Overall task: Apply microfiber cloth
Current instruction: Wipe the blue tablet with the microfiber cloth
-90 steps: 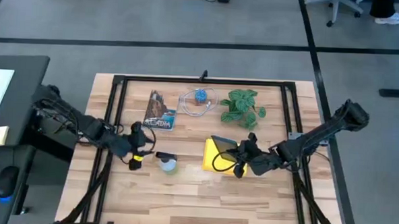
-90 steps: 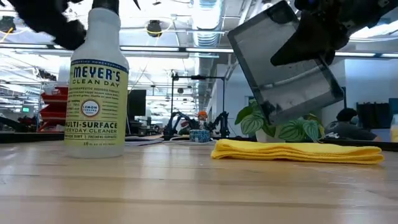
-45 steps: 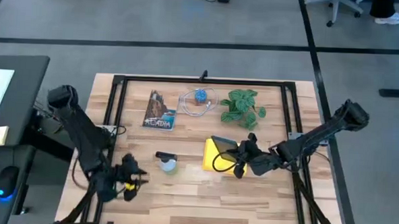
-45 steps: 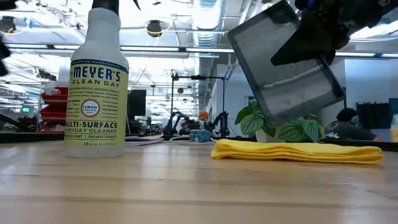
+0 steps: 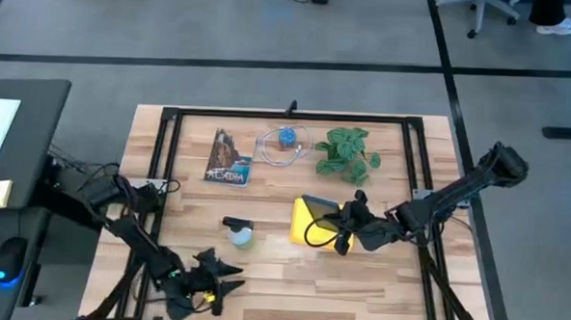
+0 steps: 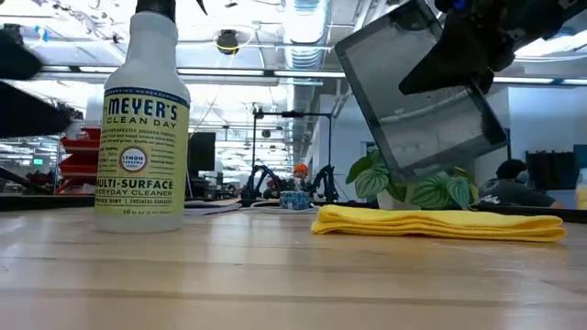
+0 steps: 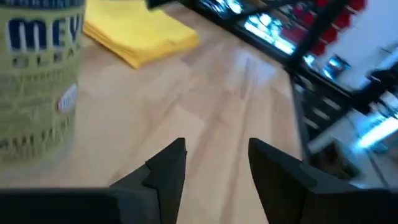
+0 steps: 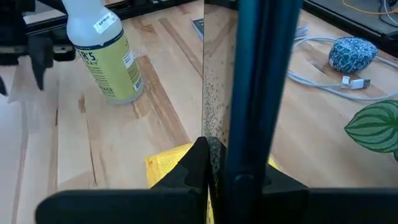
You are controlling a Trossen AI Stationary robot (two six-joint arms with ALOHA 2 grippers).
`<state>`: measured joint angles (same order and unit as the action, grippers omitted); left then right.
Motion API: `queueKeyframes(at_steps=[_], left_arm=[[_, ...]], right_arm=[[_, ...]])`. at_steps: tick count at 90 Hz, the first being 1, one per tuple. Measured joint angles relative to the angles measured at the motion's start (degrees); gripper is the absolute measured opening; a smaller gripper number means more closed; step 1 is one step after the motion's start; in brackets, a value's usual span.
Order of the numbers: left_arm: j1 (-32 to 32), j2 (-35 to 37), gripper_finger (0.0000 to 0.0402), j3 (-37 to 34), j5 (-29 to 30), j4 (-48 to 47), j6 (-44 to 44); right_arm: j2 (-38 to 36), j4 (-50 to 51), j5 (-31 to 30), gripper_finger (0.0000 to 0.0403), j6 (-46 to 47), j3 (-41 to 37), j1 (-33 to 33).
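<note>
While high view hides it, tablet (image 6: 417,92) droplets (image 8: 214,93) show

The left end effector (image 5: 224,280) swung away from its spot just beside the spray bottle (image 5: 240,234), dropping past it toward the bench's (image 5: 290,281) near edge, and ended below the bottle, its fingers parted and holding nothing.

Your left gripper (image 5: 212,284) sits low at the end of a bent arm, fingers (image 7: 166,169) parted with nothing between them. Your right gripper (image 5: 345,228), on an outstretched arm, is raised with fingers clamped.
</note>
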<state>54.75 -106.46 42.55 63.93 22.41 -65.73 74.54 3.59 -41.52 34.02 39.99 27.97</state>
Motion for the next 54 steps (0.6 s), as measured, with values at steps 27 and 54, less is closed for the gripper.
queueKeyframes(at_steps=[27, 54], left_arm=[[-7.4, -0.4, 0.0152, 0.4, 2.3, -5.4, -0.4], [-9.1, -0.4, 0.0152, 0.4, 3.4, -28.3, -20.4]], right_arm=[[0.0, 0.0, 0.0, 0.002, 0.0, 0.0, 0.0], [0.0, 0.0, 0.1, 0.002, 0.1, 0.0, 0.0]])
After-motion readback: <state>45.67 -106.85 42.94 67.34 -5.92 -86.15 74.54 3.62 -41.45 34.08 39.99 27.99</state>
